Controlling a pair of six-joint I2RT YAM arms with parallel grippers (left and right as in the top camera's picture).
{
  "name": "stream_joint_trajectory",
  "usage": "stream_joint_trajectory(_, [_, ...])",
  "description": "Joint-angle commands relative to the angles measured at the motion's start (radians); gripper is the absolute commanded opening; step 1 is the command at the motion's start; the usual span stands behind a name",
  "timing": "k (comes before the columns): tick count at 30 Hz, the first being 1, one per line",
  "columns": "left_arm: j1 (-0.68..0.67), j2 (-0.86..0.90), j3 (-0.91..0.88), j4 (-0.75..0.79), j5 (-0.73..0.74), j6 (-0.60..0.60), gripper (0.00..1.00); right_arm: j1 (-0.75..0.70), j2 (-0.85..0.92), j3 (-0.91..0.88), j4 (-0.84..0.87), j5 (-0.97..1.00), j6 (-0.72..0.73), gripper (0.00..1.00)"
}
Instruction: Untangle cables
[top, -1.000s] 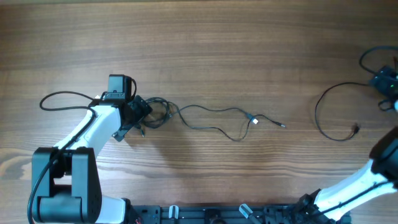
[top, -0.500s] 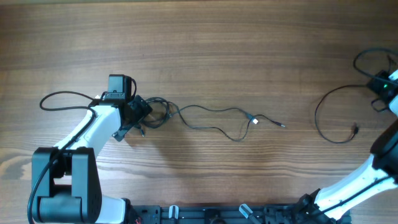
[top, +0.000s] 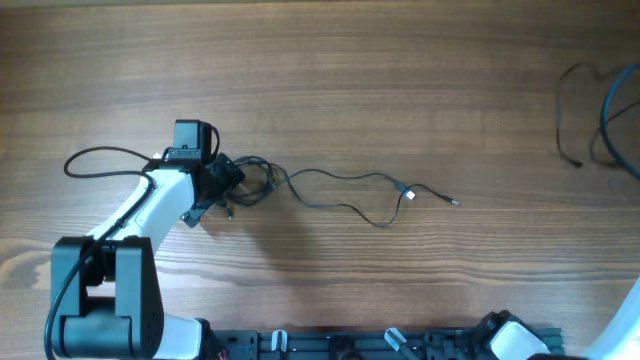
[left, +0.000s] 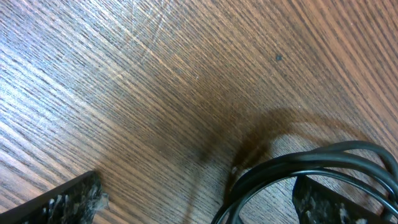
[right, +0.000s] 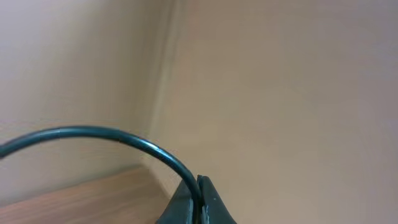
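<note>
A knotted bundle of thin black cables (top: 252, 182) lies left of centre on the wooden table (top: 400, 80). One strand (top: 350, 178) trails right from it to a small plug (top: 455, 202). My left gripper (top: 226, 188) stands open at the bundle's left side. In the left wrist view black loops (left: 292, 167) lie between its fingers (left: 62, 202), close to the right one. My right gripper (right: 200, 186) is shut on a separate black cable (right: 112, 134), held up in the air. That cable (top: 562, 110) hangs blurred at the overhead view's right edge.
The left arm's thicker black wire (top: 100, 155) loops over the table behind its wrist. The right arm's base (top: 515, 340) shows at the bottom right. A pale wall (right: 280, 93) fills most of the right wrist view.
My right gripper has shut on the cable at the right and lifted it off the table, rising out of the overhead view. The left arm and the bundle have not moved.
</note>
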Motion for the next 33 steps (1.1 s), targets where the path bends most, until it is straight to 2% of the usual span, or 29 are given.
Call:
stream_joint_trajectory(1, [0.005,0.015,-0.016,0.007,0.032,-0.018,1.0,-0.003,-0.035,-0.002,-0.009,0.207,-0.095,0.04])
stream_joint_trajectory(6, [0.005,0.015,-0.016,0.007,0.032,-0.018,1.0,-0.022,0.005,-0.002,-0.087,0.303,-0.135,0.04])
stream_joint_trajectory(13, [0.005,0.015,-0.016,0.007,0.032,-0.018,1.0,-0.137,0.204,-0.003,-0.232,0.35,0.002,0.04])
stream_joint_trajectory(19, [0.005,0.015,-0.016,0.007,0.032,-0.018,1.0,-0.23,0.382,-0.003,-0.291,0.32,0.264,0.04])
stream_joint_trajectory(24, [0.005,0.015,-0.016,0.007,0.032,-0.018,1.0,-0.233,0.516,-0.005,-0.355,0.097,0.413,0.07])
stream_joint_trajectory(25, [0.005,0.015,-0.016,0.007,0.032,-0.018,1.0,-0.233,0.537,-0.005,-0.359,0.057,0.413,0.2])
stream_joint_trajectory(27, [0.005,0.015,-0.016,0.007,0.031,-0.018,1.0,-0.233,0.573,-0.005,-0.373,0.006,0.412,1.0])
stream_joint_trajectory(33, [0.005,0.015,-0.016,0.007,0.032,-0.018,1.0,-0.233,0.554,-0.004,-0.454,0.002,0.41,1.0])
